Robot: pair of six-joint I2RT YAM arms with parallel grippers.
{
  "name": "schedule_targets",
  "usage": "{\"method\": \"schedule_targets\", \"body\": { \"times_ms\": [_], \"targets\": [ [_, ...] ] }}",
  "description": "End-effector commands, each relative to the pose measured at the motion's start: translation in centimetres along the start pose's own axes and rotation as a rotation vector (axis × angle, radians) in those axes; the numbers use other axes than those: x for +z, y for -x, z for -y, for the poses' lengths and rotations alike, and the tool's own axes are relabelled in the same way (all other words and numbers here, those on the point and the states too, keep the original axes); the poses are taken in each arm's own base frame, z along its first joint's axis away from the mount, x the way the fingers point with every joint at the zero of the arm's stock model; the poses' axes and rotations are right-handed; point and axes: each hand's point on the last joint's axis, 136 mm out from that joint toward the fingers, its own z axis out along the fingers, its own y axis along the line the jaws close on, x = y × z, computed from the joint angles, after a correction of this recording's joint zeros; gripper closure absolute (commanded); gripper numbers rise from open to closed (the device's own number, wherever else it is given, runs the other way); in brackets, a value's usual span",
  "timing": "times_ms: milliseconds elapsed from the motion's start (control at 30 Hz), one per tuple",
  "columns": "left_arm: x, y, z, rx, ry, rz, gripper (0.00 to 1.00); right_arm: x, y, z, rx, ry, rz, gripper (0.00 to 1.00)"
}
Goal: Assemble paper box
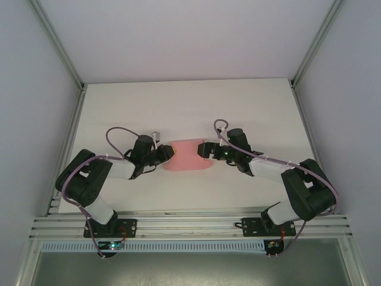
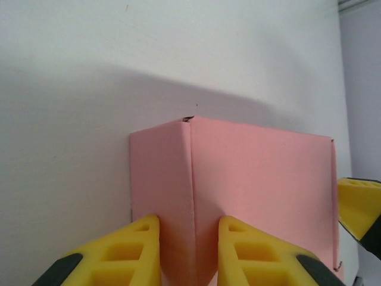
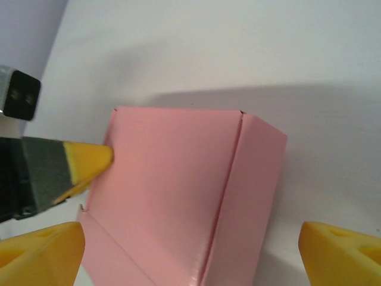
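A: Step shown?
B: Folding. The box (image 1: 187, 155) lay on the table (image 1: 178, 101) between the arms, left fingers (image 2: 134, 250) narrow, pinching its crease (image 2: 191, 179), right fingers (image 3: 47, 250) wide astride it
A: Next move?
B: It likely called for the right fingers to close and square the wall

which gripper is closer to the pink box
Left. The left gripper pinches the raised fold of the box at one end, touching it. The right gripper is open, straddling the other end with a gap on one side.
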Motion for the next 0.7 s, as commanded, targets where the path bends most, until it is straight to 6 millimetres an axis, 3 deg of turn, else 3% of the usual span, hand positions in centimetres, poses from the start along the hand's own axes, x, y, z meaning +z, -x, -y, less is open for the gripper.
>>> {"method": "schedule_targets", "body": {
  "times_ms": [0, 133, 467, 667],
  "targets": [
    [-0.6, -0.3, -0.3, -0.023, -0.046, 0.025, 0.84, 0.0, -0.8, 0.0, 0.078, 0.022, -0.056, 0.07],
    [-1.0, 0.0, -0.7, -0.046, -0.066, 0.057, 0.91, 0.6, -1.2, 0.2, 0.118, 0.045, -0.105, 0.06],
    [-0.6, 0.0, 0.2, -0.095, -0.253, 0.059, 0.93, 2.4, -1.6, -0.7, 0.168, 0.148, -0.166, 0.08],
    [-0.3, -0.1, 0.3, -0.088, -0.280, 0.058, 0.94, 3.2, -1.2, -1.3, 0.189, 0.207, -0.169, 0.23]
  ]
}}
